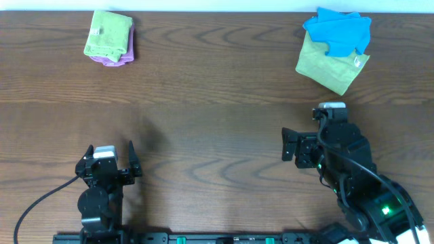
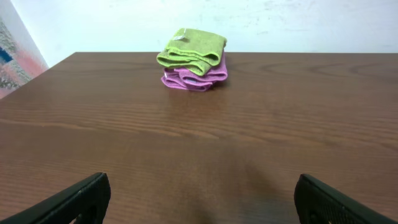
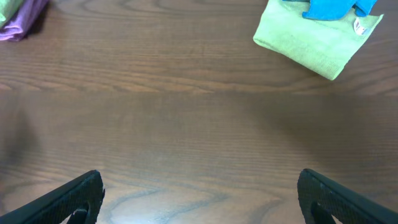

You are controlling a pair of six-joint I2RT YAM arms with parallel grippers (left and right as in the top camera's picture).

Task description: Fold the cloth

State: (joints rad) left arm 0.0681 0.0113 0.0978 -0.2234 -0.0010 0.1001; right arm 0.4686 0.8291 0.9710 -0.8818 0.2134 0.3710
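Cloth (image 1: 108,32) lay folded atop a purple cloth (image 1: 116,59) at the table's (image 1: 217,95) far left, apparently stacked as finished. My left pincer (image 1: 110,150) and right pincer (image 1: 285,146) (both well back) stood wide open, empty.

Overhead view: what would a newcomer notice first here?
Two colourful piles at the far edge of the wooden table: a folded lime-green cloth on a purple cloth at far left, a crumpled blue cloth on a duller yellow-green cloth at far right. The left gripper and right gripper sit open and empty at the near edge.
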